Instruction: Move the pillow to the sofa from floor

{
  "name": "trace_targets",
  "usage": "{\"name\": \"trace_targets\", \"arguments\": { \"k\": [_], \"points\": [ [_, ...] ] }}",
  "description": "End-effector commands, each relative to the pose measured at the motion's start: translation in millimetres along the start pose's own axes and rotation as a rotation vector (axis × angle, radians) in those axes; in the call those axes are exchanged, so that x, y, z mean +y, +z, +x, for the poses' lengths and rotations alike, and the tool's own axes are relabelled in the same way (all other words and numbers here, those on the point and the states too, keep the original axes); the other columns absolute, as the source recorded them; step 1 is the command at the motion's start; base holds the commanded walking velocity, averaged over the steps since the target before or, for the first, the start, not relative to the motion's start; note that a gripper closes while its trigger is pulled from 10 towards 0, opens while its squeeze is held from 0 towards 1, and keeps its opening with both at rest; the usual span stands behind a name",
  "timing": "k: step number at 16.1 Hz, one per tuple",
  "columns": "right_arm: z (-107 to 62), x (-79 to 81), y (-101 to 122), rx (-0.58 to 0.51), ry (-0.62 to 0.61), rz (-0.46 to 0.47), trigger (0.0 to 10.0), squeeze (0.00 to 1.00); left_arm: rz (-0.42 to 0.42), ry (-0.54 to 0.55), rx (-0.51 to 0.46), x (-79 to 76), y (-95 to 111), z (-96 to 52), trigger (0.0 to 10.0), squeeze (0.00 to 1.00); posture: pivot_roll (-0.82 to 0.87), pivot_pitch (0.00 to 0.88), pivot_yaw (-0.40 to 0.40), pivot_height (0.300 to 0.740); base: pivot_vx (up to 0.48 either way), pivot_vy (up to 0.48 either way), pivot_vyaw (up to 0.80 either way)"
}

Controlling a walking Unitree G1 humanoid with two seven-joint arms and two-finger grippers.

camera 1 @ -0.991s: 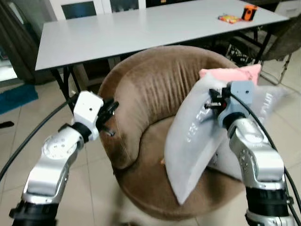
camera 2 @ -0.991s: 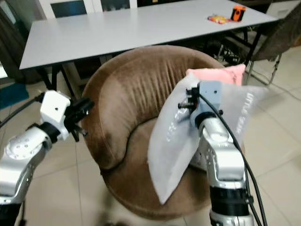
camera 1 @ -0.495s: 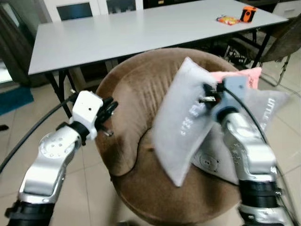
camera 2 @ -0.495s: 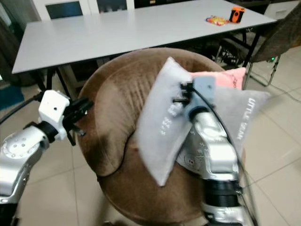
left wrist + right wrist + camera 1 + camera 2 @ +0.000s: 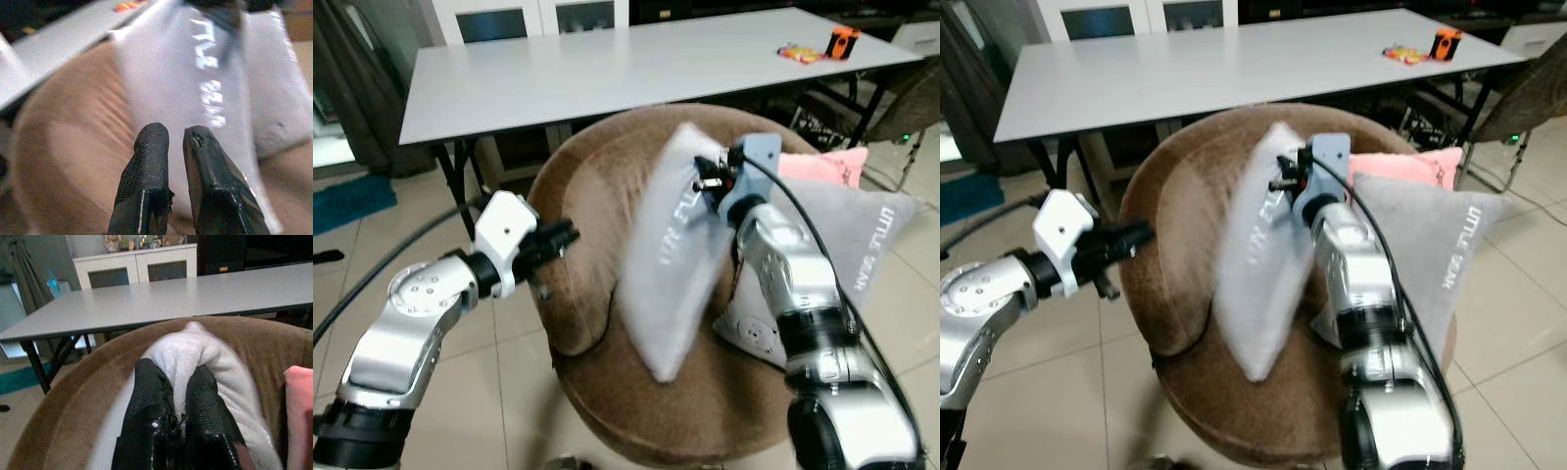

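Head views: my right gripper pinches the top edge of the grey pillow, which hangs long axis near vertical over the brown sofa seat.

Right wrist view: fingers closed on a fold of the pillow.

Left wrist view: my left gripper, fingers nearly together and holding nothing, points at the pillow's face; the right arm is farther away.

The round sofa stands on the floor just in front of the worktop, whose far right corner carries two small items. Over the seat hangs the pillow, pinched at its top edge by the right end effector, with two more cushions behind it at the sofa's right edge. The left end effector sits at the sofa's left outer edge.
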State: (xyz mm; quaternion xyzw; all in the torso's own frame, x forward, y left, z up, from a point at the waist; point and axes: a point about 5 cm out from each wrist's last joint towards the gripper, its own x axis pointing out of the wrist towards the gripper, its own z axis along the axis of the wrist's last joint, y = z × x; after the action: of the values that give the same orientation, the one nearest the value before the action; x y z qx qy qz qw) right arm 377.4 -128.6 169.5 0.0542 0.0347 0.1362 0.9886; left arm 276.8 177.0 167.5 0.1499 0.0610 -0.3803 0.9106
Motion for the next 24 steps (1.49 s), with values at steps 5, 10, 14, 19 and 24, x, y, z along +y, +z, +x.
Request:
{"name": "trace_targets", "arguments": {
  "k": [5, 10, 14, 19, 24],
  "points": [
    [11.1, -13.0, -28, 0.099, 0.024, -0.034, 10.0, 0.0, -0.002, -0.193, 0.058, -9.5, -3, 0.3, 10.0, 0.0, -0.06, 0.0, 0.036, 0.74, 0.0, 0.0, 0.0],
    [3.7, -35.0, -42, 0.153, -0.091, -0.158, 10.0, 1.0, -0.003, -0.2, 0.063, -10.5, -5, 1.8, 10.0, 0.0, -0.04, 0.0, 0.033, 0.74, 0.0, 0.0, 0.0],
    [-3.9, -78.9, -5, 0.036, -0.218, -0.21, 10.0, 0.0, -0.086, -0.008, -0.017, -6.0, -9, -4.2, 10.0, 0.0, -0.07, 0.0, 0.049, 0.74, 0.0, 0.0, 0.0],
    [-19.1, -99.2, 24, -0.214, -0.281, -0.189, 10.0, 0.0, -0.118, 0.29, -0.074, 1.6, -13, -9.2, 10.0, 0.0, -0.09, 0.0, 0.052, 0.74, 0.0, 0.0, 0.0],
    [-54.1, -67.9, 24, -0.262, -0.333, -0.143, 10.0, 0.0, -0.042, 0.428, -0.072, 2.7, -9, -12.2, 10.0, 0.0, -0.12, 0.0, 0.038, 0.74, 0.0, -0.051, 0.0]
  ]
}}
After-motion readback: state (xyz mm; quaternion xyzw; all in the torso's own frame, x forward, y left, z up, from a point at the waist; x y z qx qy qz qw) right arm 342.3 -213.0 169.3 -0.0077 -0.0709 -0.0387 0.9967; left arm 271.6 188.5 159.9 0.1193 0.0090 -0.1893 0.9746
